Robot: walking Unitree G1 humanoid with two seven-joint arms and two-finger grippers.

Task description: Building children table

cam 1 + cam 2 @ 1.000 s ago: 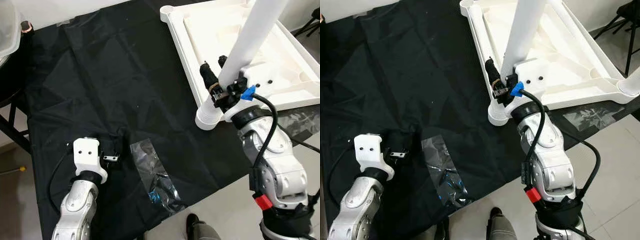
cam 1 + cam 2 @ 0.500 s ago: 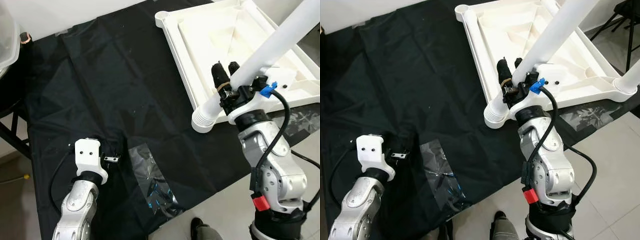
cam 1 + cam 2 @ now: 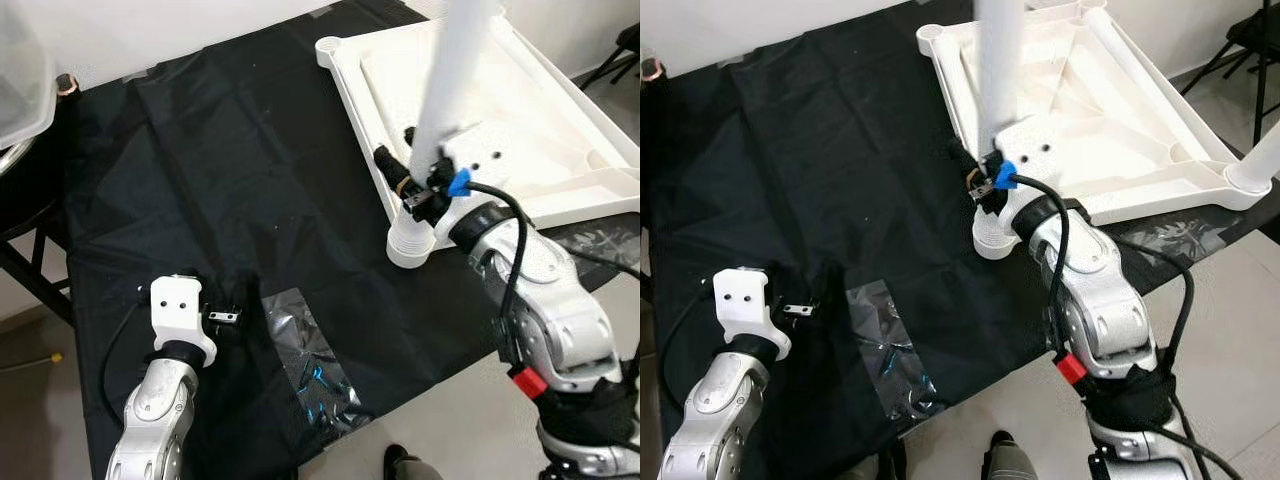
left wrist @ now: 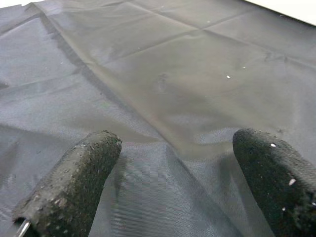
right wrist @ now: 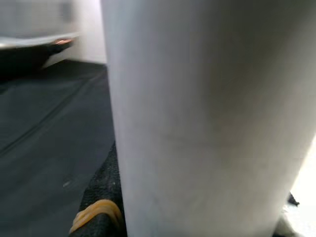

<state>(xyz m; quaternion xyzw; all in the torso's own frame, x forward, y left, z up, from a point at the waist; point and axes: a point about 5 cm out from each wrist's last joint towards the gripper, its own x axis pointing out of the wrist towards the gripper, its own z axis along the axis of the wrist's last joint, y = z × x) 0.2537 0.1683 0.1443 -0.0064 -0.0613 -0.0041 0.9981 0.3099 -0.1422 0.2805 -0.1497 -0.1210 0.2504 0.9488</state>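
- We judge the step in hand to be leg fitting: the large white plastic tabletop [image 3: 560, 150], lying underside up on the black cloth sheet [image 3: 200, 180], has its near corner socket engaged by the white cylindrical plastic table leg [image 3: 998, 60].
- The tabletop sits at the far right of the cloth, ribbed underside facing up; another corner socket shows at its far corner, and one more leg stands at the right edge in the right eye view.
- The leg stands close to upright; its ribbed, threaded-looking lower end [image 3: 408, 244] rests at the tabletop's near corner. We cannot tell how deeply it is seated.
- The right gripper [image 3: 405, 180] is clamped round the leg low down, one black finger on either side; the right wrist view shows the white shaft [image 5: 207, 118] between them.
- Next move, in our judgement: keep the leg square to the socket, then press or twist it home; a tilt could jam it.
- A strip of clear plastic film lies flat on the cloth near the front edge.
- The left gripper [image 4: 168, 173] hovers low over bare cloth, fingers spread wide, holding nothing.
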